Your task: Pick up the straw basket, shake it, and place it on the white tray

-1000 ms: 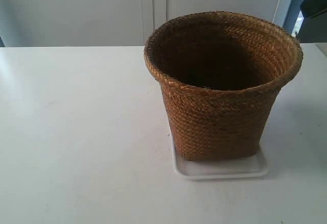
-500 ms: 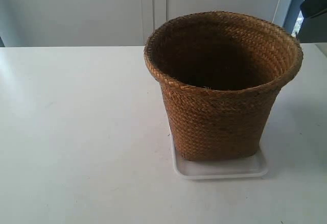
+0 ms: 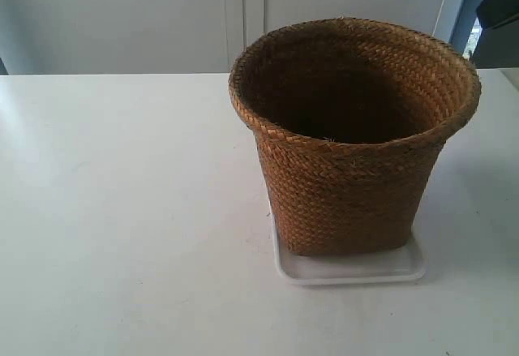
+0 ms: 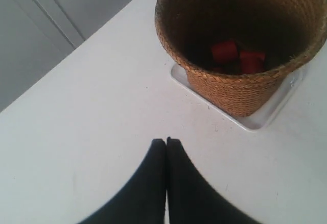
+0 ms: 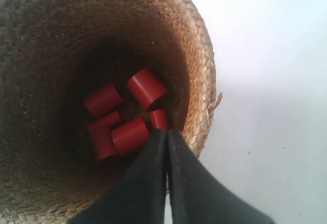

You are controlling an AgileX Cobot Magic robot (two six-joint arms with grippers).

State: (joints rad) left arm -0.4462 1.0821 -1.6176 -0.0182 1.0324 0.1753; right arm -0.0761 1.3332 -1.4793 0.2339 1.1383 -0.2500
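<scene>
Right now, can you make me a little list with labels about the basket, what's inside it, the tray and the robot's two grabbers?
basket: straw basket, upright, standing on the tray
inside: several red cylinders at the bottom
tray: white tray, flat on the white table
left gripper: shut, empty, over bare table beside the basket
right gripper: shut, empty, above the basket's rim

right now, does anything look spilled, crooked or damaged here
Nothing spilled or tipped: the brown braided-straw basket stands upright on the glossy white rectangular tray. One small oddity: a frayed straw strand sticks out from its rim.
</scene>
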